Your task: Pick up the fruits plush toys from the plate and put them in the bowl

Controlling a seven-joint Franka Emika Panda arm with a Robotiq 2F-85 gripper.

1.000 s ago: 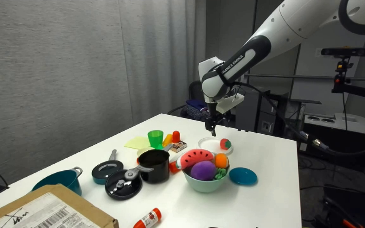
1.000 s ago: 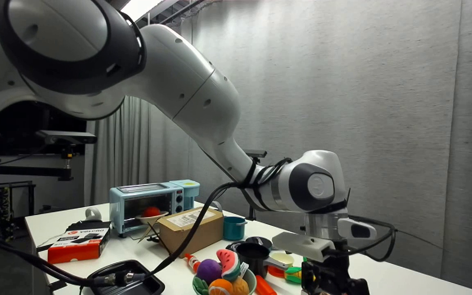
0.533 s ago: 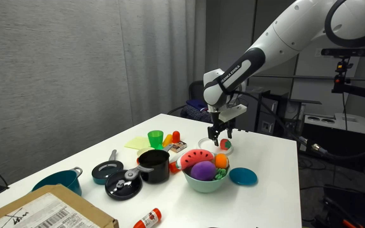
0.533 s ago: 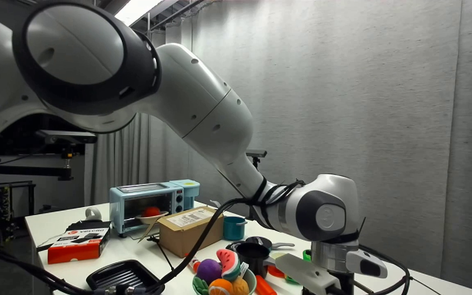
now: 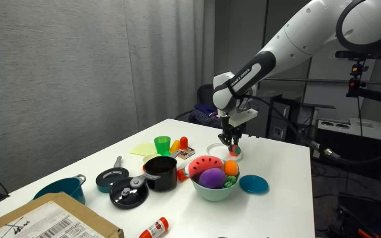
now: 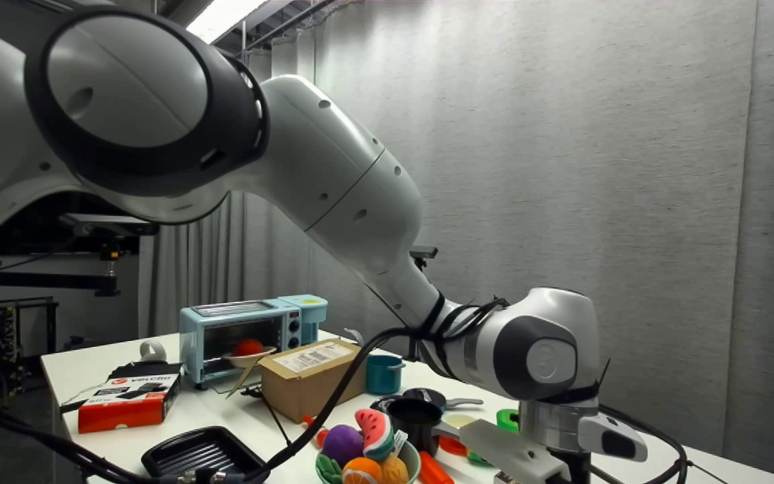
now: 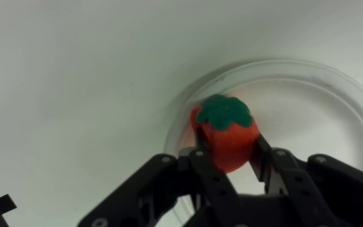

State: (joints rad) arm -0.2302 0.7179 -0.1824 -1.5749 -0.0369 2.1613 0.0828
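The red strawberry plush toy point(image 7: 232, 142) with its green leaf top sits at the edge of the white plate point(image 7: 314, 126). My gripper point(image 7: 230, 138) is closing on it, the fingers point(image 7: 262, 148) coming against both sides. In an exterior view the strawberry point(image 5: 235, 152) is low over the plate point(image 5: 214, 149); whether it touches the plate I cannot tell. The mint-green bowl point(image 5: 213, 195) stands nearer that camera, filled with a purple toy point(image 5: 212, 178), a watermelon slice point(image 5: 207, 164), an orange point(image 5: 231, 168) and other plush pieces.
Beside the bowl lies a flat blue dish point(image 5: 254, 184). A black pot point(image 5: 161, 172), a pan lid point(image 5: 128, 195) and a green cup point(image 5: 162, 144) stand on the other side. A cardboard box point(image 6: 313, 383) and a black grill pan point(image 6: 202, 452) occupy the table further off.
The arm has come down over the plate. My fingers, wide apart half a second ago, are closing around the strawberry. The bowl and its toys have not moved.
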